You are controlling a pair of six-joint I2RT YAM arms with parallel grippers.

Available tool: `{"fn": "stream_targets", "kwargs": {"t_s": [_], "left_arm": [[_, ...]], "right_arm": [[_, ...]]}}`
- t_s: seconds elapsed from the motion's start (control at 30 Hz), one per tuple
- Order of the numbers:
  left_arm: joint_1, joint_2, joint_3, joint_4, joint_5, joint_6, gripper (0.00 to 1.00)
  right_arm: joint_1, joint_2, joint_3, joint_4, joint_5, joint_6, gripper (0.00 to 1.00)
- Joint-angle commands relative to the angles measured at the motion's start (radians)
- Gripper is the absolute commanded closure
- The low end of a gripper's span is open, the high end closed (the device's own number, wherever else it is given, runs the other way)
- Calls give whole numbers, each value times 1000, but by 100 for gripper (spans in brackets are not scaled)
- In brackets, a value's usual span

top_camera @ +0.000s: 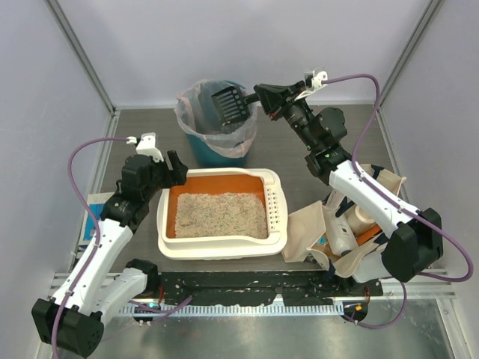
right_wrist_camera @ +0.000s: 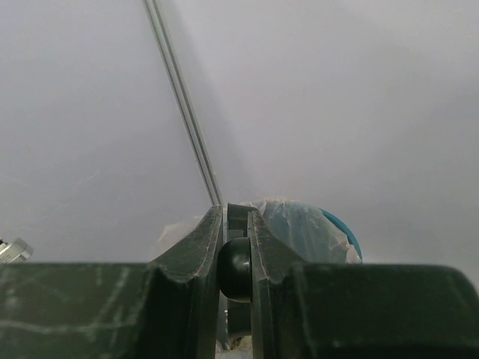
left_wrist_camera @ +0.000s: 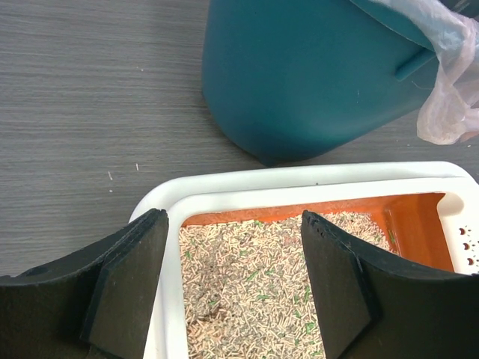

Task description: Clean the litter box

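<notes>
The litter box [top_camera: 277, 239], cream-white with orange inner walls and a perforated right rim, sits mid-table full of grey-beige litter [top_camera: 221, 215]. My left gripper [top_camera: 178, 170] is open and empty, its jaws straddling the box's far left corner; in the left wrist view the box rim [left_wrist_camera: 247, 182] and litter [left_wrist_camera: 247, 284] show between its fingers [left_wrist_camera: 131, 277]. My right gripper [top_camera: 260, 96] is shut on the handle of a black slotted scoop [top_camera: 230, 105], held over the teal lined bin [top_camera: 217, 146]. In the right wrist view the scoop handle [right_wrist_camera: 236, 269] sits clamped between the jaws.
The teal bin [left_wrist_camera: 314, 82] with its plastic liner [top_camera: 193, 112] stands just behind the litter box. A beige cloth tote bag [top_camera: 322, 232] with white bottles lies at the right. A blue item [top_camera: 88, 217] lies at the left edge.
</notes>
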Motion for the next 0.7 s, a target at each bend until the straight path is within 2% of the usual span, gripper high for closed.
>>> {"fn": "stream_targets", "kwargs": {"t_s": [0.0,0.17,0.43,0.67], "left_arm": [[4,0,46,9,11,-9,24],[4,0,45,9,11,-9,24],[3,2,46,6,11,-9,23],[4,2,46,4,8,-9,24]], "right_arm": [[2,-13,42,27,-69,-73,99],[27,-14,45,18,-132,-144,99],[201,-40,53,-94,-51,-555,99],[252,-86,13,-26,-25,-612,99]]}}
